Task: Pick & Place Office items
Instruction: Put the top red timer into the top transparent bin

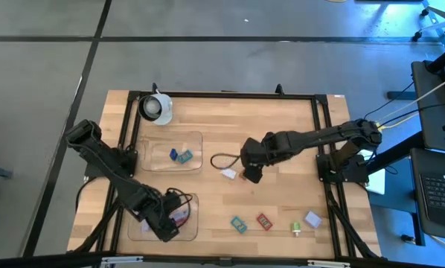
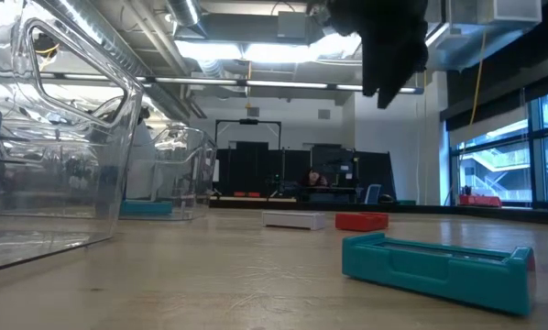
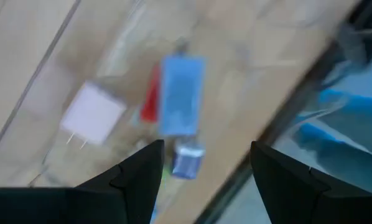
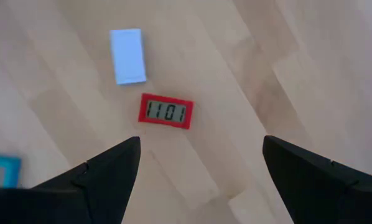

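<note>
Fingers spread wide on the right gripper (image 4: 198, 180), and we are hanging over bare wood at the middle of the table (image 1: 282, 119) with nothing between them. Just ahead of those fingertips lies a red piece (image 4: 166, 111) with dark digits on its face, and just beyond it a pale lavender block (image 4: 127, 55); a teal piece (image 4: 0, 171) sits off to one side. From overhead, a white item (image 1: 228, 173) lies beside this gripper, next to a loop of black cable (image 1: 221, 160). Over at the near left corner, the left gripper (image 3: 204, 177) hovers above a clear tray (image 1: 190, 225), fingers parted and empty; below them we see a blue block (image 3: 181, 94) touching a red piece, a white plug-shaped item (image 3: 93, 115) alongside, and a small blue bit (image 3: 187, 160) nearest the fingertips. A second tray (image 1: 196, 138) holds two blue pieces, and a white cup (image 1: 155, 108) stands at the far corner.
</note>
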Action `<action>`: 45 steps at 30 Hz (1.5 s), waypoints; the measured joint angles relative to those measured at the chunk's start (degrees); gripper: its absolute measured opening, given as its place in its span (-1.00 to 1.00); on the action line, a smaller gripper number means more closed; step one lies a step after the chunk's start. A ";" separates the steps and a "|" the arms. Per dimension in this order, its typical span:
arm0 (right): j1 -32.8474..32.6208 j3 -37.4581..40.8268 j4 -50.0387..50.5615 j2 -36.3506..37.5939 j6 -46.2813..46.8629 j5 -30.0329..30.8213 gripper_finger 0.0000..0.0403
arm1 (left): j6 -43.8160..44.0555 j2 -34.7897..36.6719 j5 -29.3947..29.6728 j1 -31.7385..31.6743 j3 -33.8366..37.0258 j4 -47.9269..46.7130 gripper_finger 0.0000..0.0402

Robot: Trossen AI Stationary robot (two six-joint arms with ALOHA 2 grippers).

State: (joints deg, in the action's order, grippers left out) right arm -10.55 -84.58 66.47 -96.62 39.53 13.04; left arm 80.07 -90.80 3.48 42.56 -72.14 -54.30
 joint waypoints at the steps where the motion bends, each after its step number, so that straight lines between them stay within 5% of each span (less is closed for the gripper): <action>1: 0.93 -0.04 -0.07 -0.38 1.25 -0.66 0.69 | -1.29 0.02 0.13 -0.72 -1.03 0.02 0.15; 5: 3.04 -0.02 -1.28 -1.92 -0.95 -0.36 0.69 | -6.45 0.02 2.32 -3.24 -4.93 -0.41 0.10; 12: 2.27 -0.02 -1.76 -7.54 -37.99 -2.86 0.69 | -15.41 0.09 4.59 -6.25 -10.90 -5.20 0.03; 18: 1.41 -0.02 -4.21 -13.67 -53.86 -6.89 0.69 | -16.23 0.09 8.05 -7.98 -13.99 -7.55 -0.02; 28: 1.62 -0.02 -12.32 -18.49 -65.41 -7.10 0.69 | -12.32 0.11 11.88 -9.13 -14.76 -7.72 -0.08; 33: 2.44 2.06 -13.72 -18.50 -67.43 -12.85 0.69 | -11.16 0.11 12.10 -10.73 -14.76 -7.72 -0.08; 45: 3.70 10.21 -19.96 -18.08 -66.56 -10.08 0.63 | -11.83 0.11 12.10 -16.08 -14.76 -7.65 -0.08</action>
State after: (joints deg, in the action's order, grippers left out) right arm -6.85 -74.37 46.51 -114.69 -27.03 2.96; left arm 68.24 -90.70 15.57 26.48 -86.89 -61.95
